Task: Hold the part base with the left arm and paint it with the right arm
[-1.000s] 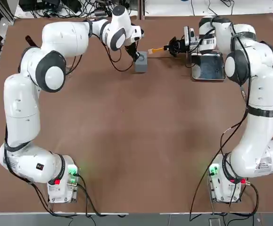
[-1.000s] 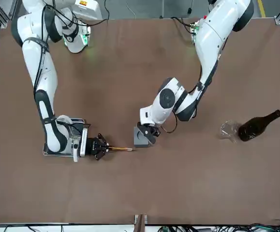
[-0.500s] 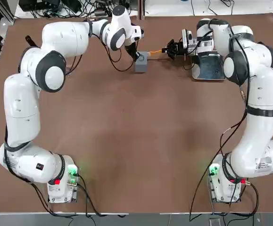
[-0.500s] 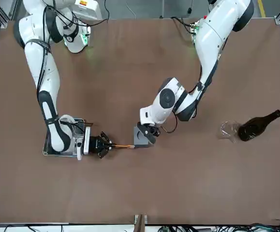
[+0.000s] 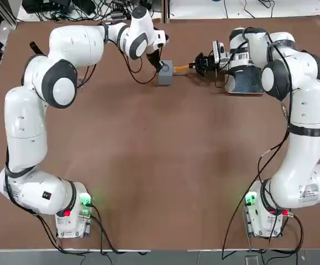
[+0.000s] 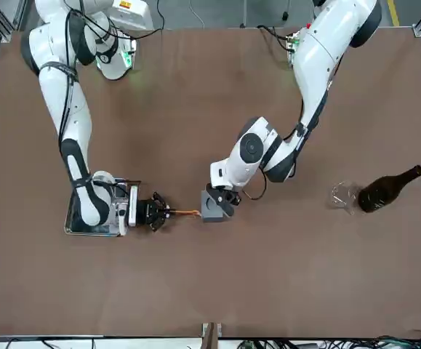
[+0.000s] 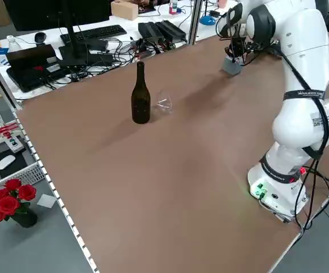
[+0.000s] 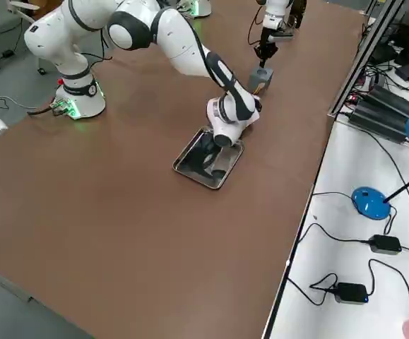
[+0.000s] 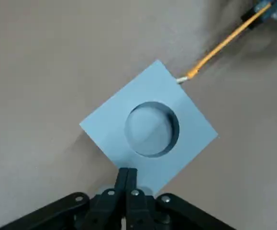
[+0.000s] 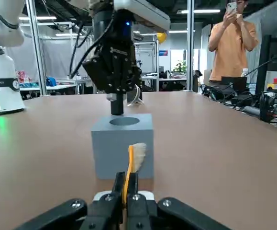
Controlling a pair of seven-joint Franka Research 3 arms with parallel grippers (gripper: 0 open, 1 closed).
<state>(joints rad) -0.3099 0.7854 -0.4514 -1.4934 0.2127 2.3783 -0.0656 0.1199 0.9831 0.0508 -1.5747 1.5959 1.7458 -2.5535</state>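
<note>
In the front view's lower centre, the right gripper [image 6: 168, 211], clamped on the brush [image 6: 186, 212], points it rightward at the adjacent block [image 6: 211, 209], beneath the left gripper's [image 9: 127, 171] closed fingertips.

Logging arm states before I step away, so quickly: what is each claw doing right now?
Left claw: shut at the grey block's edge.
Right claw: shut on the orange paintbrush.

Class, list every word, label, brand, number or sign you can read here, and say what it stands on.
"FRANKA": not certain enough to quote; the lettering on the left arm is too small.
Sticker on the right arm's base: too small to read.
Nothing else is legible.
</note>
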